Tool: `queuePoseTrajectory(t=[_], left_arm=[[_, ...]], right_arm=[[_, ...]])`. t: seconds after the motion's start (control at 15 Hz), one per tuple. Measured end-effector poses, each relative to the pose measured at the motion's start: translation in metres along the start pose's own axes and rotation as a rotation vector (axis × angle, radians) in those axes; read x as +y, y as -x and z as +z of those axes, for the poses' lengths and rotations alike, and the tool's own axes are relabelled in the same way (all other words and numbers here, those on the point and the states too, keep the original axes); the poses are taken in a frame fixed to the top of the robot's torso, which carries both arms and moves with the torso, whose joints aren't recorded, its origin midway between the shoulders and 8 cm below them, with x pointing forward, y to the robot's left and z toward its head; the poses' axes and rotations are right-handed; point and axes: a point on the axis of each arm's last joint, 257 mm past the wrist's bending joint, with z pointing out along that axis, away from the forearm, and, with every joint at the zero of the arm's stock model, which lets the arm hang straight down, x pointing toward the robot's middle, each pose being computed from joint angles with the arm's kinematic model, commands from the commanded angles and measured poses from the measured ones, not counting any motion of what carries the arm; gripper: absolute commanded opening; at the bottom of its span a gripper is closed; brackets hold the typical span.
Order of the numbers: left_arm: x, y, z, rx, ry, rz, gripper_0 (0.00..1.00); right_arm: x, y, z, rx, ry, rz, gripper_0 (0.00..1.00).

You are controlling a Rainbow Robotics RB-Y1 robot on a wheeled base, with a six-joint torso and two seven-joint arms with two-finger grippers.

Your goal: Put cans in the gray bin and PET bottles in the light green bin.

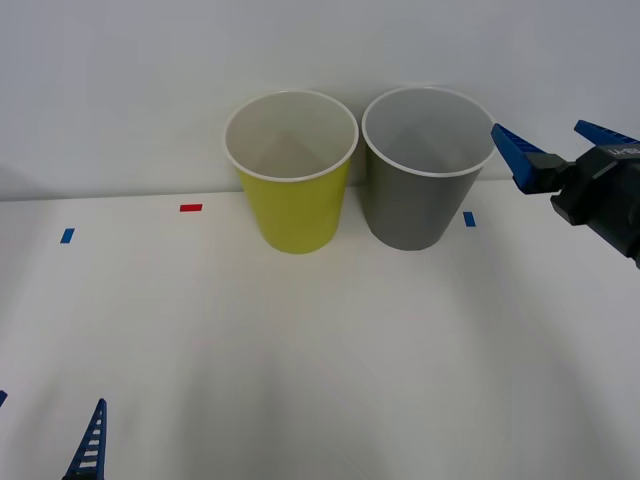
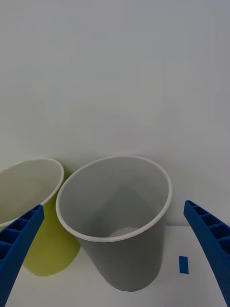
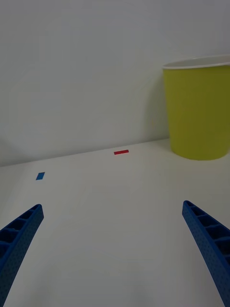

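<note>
Two bins at the table's (image 1: 320, 350) back edge: light green bin (image 1: 292, 200), gray bin (image 1: 418, 195) touching. Something pale inside gray bin, unclear. Right gripper (image 1: 560, 150) beside gray rim, jaws apart. Left gripper (image 3: 115, 254) near front-left corner, jaws apart.

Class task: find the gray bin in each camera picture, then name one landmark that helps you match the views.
Front view: gray bin stands right of centre at the table's back, beside the green bin.
Right wrist view: gray bin centre, near.
Left wrist view: not in it.
Shared landmark: the green bin, seen in all three.
</note>
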Motion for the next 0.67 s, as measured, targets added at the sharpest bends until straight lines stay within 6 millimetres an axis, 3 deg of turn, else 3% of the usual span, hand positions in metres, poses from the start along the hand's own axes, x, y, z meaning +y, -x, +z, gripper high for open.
queuePoseTrajectory(t=[0.33,0.67], left_arm=[[0.0,0.0,0.0,0.0,0.0,0.0,1.0],[0.0,0.0,0.0,0.0,0.0,0.0,1.0]], right_arm=[[-0.011,-0.019,-0.002,-0.047,-0.091,-0.026,1.0],[-0.015,-0.054,-0.024,-0.092,-0.069,-0.001,1.0]])
